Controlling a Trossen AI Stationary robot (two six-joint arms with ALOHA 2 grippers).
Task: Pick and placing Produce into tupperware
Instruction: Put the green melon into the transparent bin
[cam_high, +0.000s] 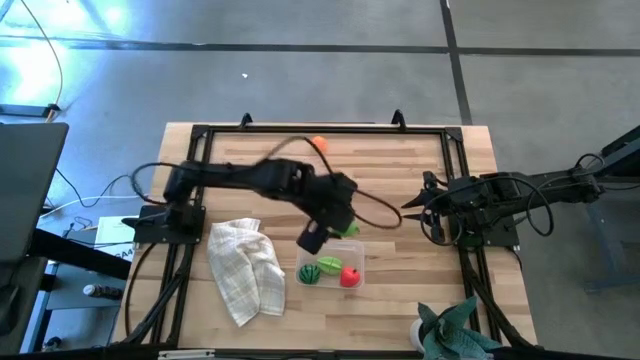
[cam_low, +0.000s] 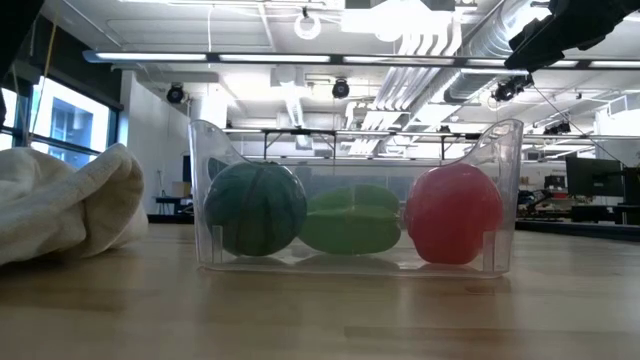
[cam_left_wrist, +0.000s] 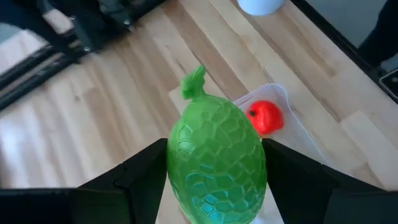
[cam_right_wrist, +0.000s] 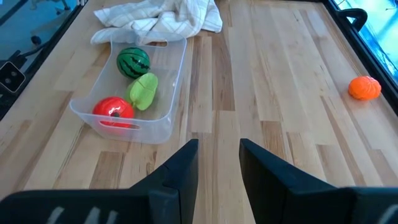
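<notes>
My left gripper (cam_high: 335, 222) hangs over the far edge of the clear tupperware (cam_high: 331, 283) and is shut on a bright green bumpy produce piece (cam_left_wrist: 216, 163) with a small stem. Inside the tupperware (cam_right_wrist: 163, 121) lie a round dark-green striped piece (cam_right_wrist: 133, 61), a light-green piece (cam_right_wrist: 143, 91) and a red piece (cam_right_wrist: 113, 109). The orange piece (cam_high: 319, 143) rests on the table near the far edge. My right gripper (cam_right_wrist: 218, 163) waits mostly closed at the table's right side, touching nothing. My left gripper pinches the green bumpy piece across its wide middle (cam_left_wrist: 180, 168), one dark finger (cam_left_wrist: 146, 171) on each side. The piece is lifted clear above the tupperware, and its stem end (cam_left_wrist: 194, 81) points away from the wrist.
A crumpled white checked cloth (cam_high: 245, 265) lies just left of the tupperware. A teal spiky plant (cam_high: 455, 330) on a white base stands at the near right corner. A black frame (cam_high: 300, 130) runs along the table's edges. Bare wood lies between the tupperware and my right gripper.
</notes>
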